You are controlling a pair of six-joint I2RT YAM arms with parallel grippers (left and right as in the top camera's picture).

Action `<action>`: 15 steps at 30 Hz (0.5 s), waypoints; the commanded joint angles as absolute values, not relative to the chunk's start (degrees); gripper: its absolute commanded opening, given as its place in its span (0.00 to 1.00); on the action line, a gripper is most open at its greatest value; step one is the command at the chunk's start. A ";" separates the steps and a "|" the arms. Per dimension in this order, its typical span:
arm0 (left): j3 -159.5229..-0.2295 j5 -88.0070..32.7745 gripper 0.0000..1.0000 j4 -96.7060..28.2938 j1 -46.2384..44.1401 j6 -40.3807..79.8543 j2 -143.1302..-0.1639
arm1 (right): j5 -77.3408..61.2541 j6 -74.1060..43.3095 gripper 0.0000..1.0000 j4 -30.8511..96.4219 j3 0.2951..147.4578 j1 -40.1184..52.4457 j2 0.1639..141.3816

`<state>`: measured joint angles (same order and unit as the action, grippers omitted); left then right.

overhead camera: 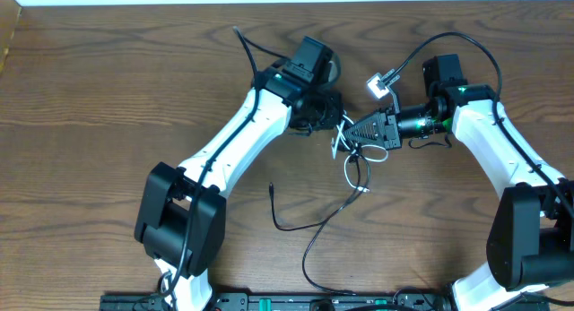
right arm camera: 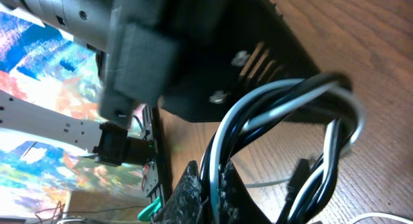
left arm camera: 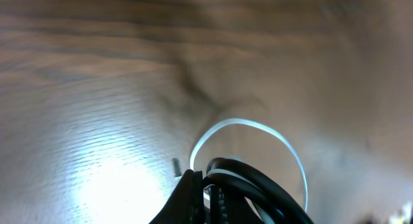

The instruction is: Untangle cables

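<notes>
1. Left gripper (left arm camera: pixel 203 185) clenched on white cable (left arm camera: pixel 258 125); fingertips cut off at frame bottom.
2. Right gripper (right arm camera: pixel 210 185) clamps bundled cables (right arm camera: pixel 284 101); overhead can't resolve either grip.
3. Black cable (overhead camera: pixel 289 228) trails across table (overhead camera: pixel 108 96) between arms.

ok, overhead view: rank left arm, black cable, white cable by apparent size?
1. left arm: largest by far.
2. black cable: long thin run.
3. white cable: small loop. Part of it is hidden in the tangle, so its full length is unsure.
</notes>
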<state>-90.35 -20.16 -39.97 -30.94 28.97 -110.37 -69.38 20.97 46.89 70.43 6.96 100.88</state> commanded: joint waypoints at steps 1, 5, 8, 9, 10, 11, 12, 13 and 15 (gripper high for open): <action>-89.67 -3.84 0.07 -38.63 -30.11 44.40 -111.24 | -78.76 20.36 0.01 48.34 70.94 7.60 99.61; -89.67 -0.84 0.07 -36.51 -30.09 46.13 -111.24 | -78.48 20.36 0.01 49.41 70.94 7.60 96.71; -89.67 1.89 0.08 -36.56 -30.09 46.39 -111.24 | -77.73 20.34 0.01 49.56 70.94 7.57 94.21; -89.67 2.81 0.08 -36.60 -30.06 46.37 -111.24 | -77.34 20.14 0.01 49.58 70.94 7.57 93.41; -89.67 3.90 0.08 -36.58 -30.04 46.37 -111.24 | -76.97 20.08 0.01 49.78 70.94 7.57 92.53; -89.67 5.06 0.08 -36.58 -29.98 46.33 -111.24 | -76.47 19.68 0.01 50.04 70.94 7.55 91.50; -89.67 6.11 0.08 -36.60 -29.91 46.28 -111.24 | -75.64 19.22 0.01 50.41 70.94 7.55 90.56; -89.67 7.35 0.08 -36.58 -29.82 46.17 -111.24 | -74.70 18.74 0.01 50.68 70.94 7.55 89.73; -89.67 9.02 0.07 -36.60 -29.61 46.11 -111.24 | -72.03 17.74 0.01 51.70 70.94 7.55 87.88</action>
